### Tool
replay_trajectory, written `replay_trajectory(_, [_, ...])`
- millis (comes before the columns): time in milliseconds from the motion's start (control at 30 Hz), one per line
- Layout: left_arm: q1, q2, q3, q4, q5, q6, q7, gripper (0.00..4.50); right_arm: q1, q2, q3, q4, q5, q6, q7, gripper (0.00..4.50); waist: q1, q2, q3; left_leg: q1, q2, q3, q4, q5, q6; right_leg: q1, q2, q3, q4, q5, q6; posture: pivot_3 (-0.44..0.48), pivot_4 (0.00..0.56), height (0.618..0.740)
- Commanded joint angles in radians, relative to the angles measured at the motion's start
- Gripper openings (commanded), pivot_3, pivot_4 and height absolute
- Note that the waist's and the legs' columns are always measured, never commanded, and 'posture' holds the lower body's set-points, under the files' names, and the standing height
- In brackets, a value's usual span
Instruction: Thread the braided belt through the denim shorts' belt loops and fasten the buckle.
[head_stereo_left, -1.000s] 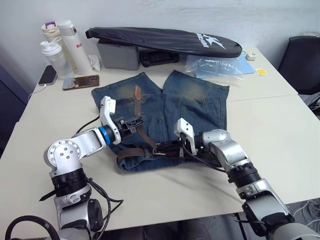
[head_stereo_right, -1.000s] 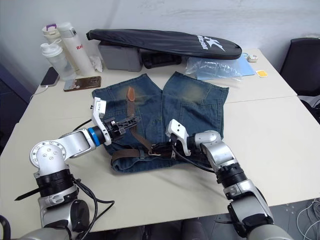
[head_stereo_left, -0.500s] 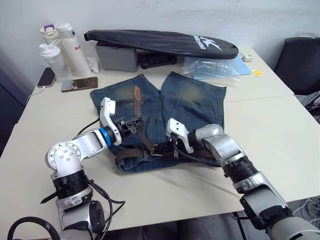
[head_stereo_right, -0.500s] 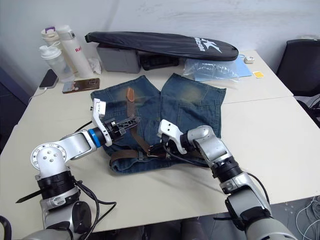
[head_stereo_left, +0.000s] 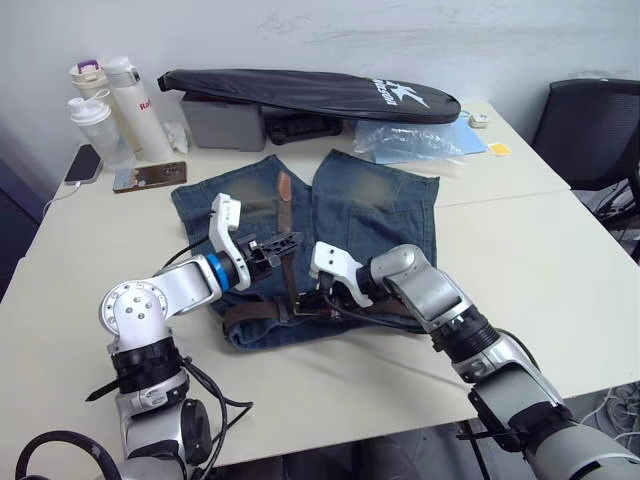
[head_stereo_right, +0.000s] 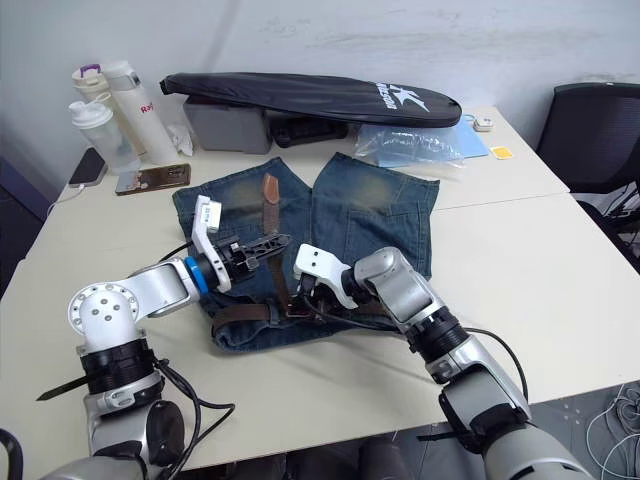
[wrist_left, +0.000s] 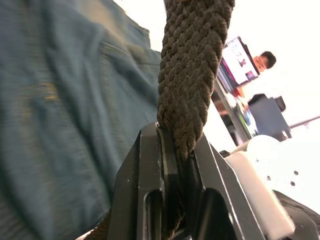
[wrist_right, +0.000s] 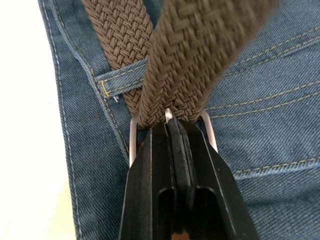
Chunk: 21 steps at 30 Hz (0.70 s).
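The denim shorts (head_stereo_left: 380, 200) lie flat on the table with the waistband toward me. The braided belt (head_stereo_left: 284, 195) runs along the waistband, and its free end lies up over the left leg. My left gripper (head_stereo_left: 285, 245) is shut on the strap above the left leg, and the left wrist view shows the braided belt (wrist_left: 192, 75) pinched between its fingers. My right gripper (head_stereo_left: 305, 300) sits at the waistband's middle, shut on the buckle (wrist_right: 134, 135). Two belt strands cross there, just beside a belt loop (wrist_right: 117, 82).
A long black zipped bag (head_stereo_left: 300, 90) lies across a grey box (head_stereo_left: 222, 120) at the back. Bottles (head_stereo_left: 120, 95) and two phones (head_stereo_left: 150, 176) stand at the back left. A plastic bag (head_stereo_left: 415, 138) is at the back right, and a chair (head_stereo_left: 590, 125) is beyond the table's right edge.
My right gripper has stayed at about the same place, keeping its hold. The left gripper has kept its grip and moved a little to the right. The camera has shifted a little.
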Motion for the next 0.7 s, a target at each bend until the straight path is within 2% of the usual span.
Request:
replay_trajectory(33, [-0.075,0.002,-0.060,0.031,0.006,-0.046,-0.079,0.00,0.110,-0.008,0.145,0.051,-0.078,0.076,-0.034,0.03,0.000,0.000,0.000,0.000,0.000,0.000,0.000,0.000,0.000,0.000,0.000,0.000,0.000,0.000,0.000,0.000,0.150,0.740])
replay_trajectory(167, [-0.126,0.004,-0.116,0.102,0.049,-0.086,-0.138,0.00,0.125,-0.034,0.164,0.013,-0.131,0.050,-0.071,0.03,0.000,0.000,0.000,0.000,0.000,0.000,0.000,0.000,0.000,0.000,0.000,0.000,0.000,0.000,0.000,0.000,0.150,0.740])
replay_trajectory(433, [-0.310,0.023,-0.277,0.341,0.194,-0.206,-0.369,0.00,0.188,-0.044,0.171,-0.078,-0.133,0.091,-0.093,0.03,0.010,0.000,0.000,0.000,-0.002,-0.001,0.000,0.000,0.000,0.001,0.000,-0.001,-0.002,0.000,0.000,0.000,0.150,0.740])
replay_trajectory(700, [-0.441,-0.049,-0.339,0.516,0.296,-0.315,-0.516,0.00,0.201,-0.050,0.179,-0.097,-0.154,0.101,-0.107,0.03,0.021,0.000,0.000,0.000,-0.002,-0.001,0.000,0.001,0.000,0.000,-0.001,-0.001,-0.002,0.000,0.000,0.000,0.150,0.740])
